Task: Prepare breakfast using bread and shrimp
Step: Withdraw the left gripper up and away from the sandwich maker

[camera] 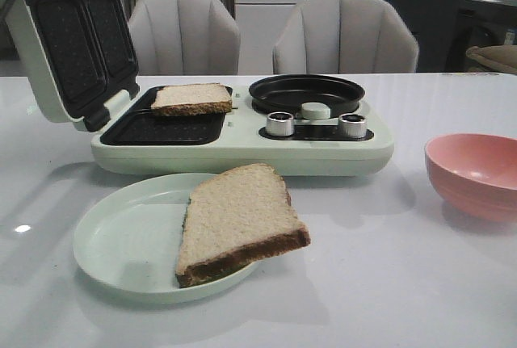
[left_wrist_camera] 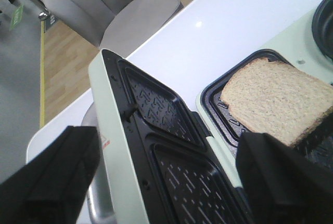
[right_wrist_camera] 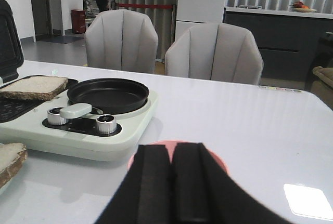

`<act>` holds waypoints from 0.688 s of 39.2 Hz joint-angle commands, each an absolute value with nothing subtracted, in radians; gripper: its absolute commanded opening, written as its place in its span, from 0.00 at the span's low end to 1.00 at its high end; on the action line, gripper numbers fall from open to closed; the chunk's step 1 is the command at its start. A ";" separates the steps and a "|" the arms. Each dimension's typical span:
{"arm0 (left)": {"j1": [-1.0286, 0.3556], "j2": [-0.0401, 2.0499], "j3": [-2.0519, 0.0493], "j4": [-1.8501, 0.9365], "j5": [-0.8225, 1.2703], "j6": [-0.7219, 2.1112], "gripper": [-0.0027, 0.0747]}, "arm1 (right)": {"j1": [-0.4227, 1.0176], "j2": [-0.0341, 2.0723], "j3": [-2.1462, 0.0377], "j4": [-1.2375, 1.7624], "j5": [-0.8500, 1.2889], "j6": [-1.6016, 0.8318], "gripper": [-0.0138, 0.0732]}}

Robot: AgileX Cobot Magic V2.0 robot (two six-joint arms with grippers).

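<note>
The left gripper (left_wrist_camera: 166,177) stood wide, its two black fingers (left_wrist_camera: 49,182) far apart, holding nothing, over the raised lid (left_wrist_camera: 151,151) of the sandwich maker (camera: 242,150). The right gripper (right_wrist_camera: 171,182) was nearly closed, with a small gap between its fingers, above the pink bowl (camera: 475,174) at the right of the white table (camera: 404,283).

One slice of bread (camera: 191,98) lay on the far grill plate (camera: 137,128) of the maker's left half, just beside the hinged lid, which was tilted back to the left. To its right sat the round black pan (camera: 307,92), with two metal knobs (camera: 280,123) nearer the front. The second bread slice (camera: 237,219) rested on the pale green plate (camera: 113,243) near the front of the table, one crust corner overhanging the plate's right rim. No shrimp could be made out in any view. Two grey chairs (camera: 346,37) stood beyond the table.
</note>
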State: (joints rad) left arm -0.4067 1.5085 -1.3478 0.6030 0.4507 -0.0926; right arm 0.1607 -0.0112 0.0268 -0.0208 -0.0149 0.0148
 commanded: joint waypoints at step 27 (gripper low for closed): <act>-0.175 0.794 -0.775 -0.064 0.219 0.343 0.79 | 0.154 -0.032 0.010 -0.030 -0.088 0.011 0.29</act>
